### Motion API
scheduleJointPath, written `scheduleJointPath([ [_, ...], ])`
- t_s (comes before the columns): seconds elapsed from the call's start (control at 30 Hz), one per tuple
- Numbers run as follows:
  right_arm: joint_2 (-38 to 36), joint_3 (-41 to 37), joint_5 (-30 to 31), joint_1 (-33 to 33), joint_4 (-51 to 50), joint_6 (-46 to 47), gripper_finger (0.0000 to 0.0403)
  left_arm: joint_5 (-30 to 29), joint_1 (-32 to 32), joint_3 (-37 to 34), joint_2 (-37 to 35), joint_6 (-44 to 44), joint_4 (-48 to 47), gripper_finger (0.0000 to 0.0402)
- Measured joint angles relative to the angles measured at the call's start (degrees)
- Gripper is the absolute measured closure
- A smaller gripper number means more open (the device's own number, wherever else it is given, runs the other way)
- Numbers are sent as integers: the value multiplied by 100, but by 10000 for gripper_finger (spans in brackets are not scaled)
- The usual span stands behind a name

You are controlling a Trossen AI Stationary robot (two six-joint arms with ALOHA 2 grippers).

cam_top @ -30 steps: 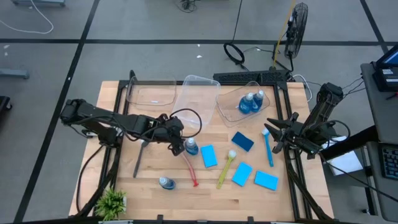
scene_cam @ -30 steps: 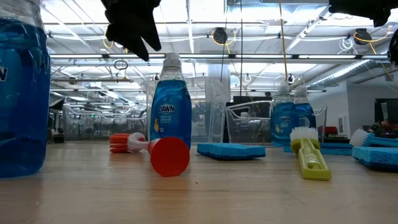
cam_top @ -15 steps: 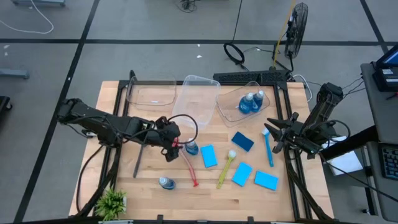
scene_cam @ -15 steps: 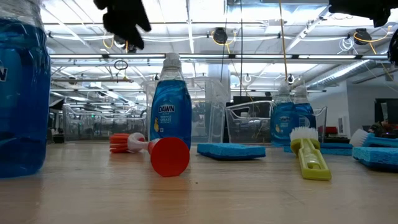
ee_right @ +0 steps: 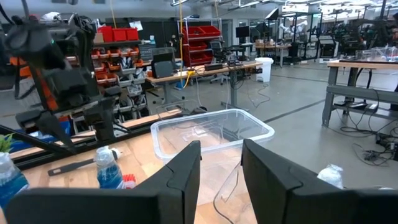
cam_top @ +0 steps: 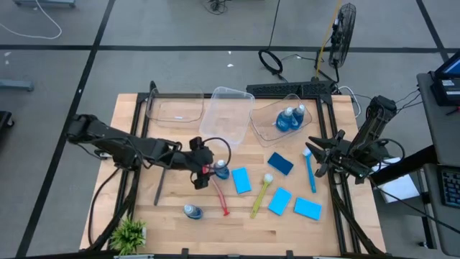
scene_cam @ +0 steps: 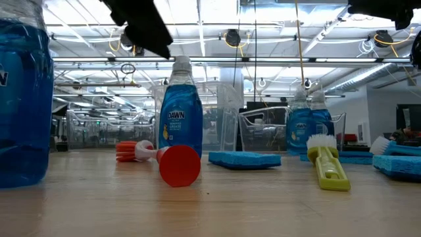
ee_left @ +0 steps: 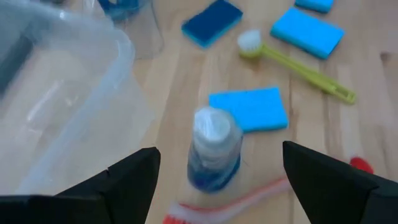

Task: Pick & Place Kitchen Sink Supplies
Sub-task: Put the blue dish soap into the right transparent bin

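A small clear bottle of blue liquid [cam_top: 221,171] stands upright on its base near the table's middle; it also shows in the low view [scene_cam: 180,108]. My left gripper [cam_top: 208,170] is open just left of it. In the left wrist view [ee_left: 221,150] its fingers stand wide on either side of the bottle [ee_left: 214,149] without touching it. A red brush [cam_top: 218,194] lies beside the bottle. A second bottle [cam_top: 192,211] stands nearer the front edge. My right gripper [cam_top: 316,156] is partly closed at the table's right, above the blue brush [cam_top: 310,170].
Three clear bins [cam_top: 224,115] stand at the back; the right one holds two bottles [cam_top: 291,119]. Several blue sponges [cam_top: 241,180] and a yellow brush [cam_top: 260,194] lie right of centre. A grey brush [cam_top: 163,181] lies left, and a green plant [cam_top: 129,234] stands at the front left.
My left gripper has gone a little toward the table's near edge, then right toward the standing bottle, and its fingers now flank the bottle. The bottle and the other things have stayed where they were.
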Motion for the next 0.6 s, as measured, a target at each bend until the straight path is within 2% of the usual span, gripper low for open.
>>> scheduleJointPath([
  [0.47, -2, 0, 0, 0, 1, 175, 298, 214, 299, -518, 10, 408, 748, 66],
  [0.6, 0, 0, 0, -2, 2, 219, 298, 487, 402, -694, 8, 547, 1178, 66],
])
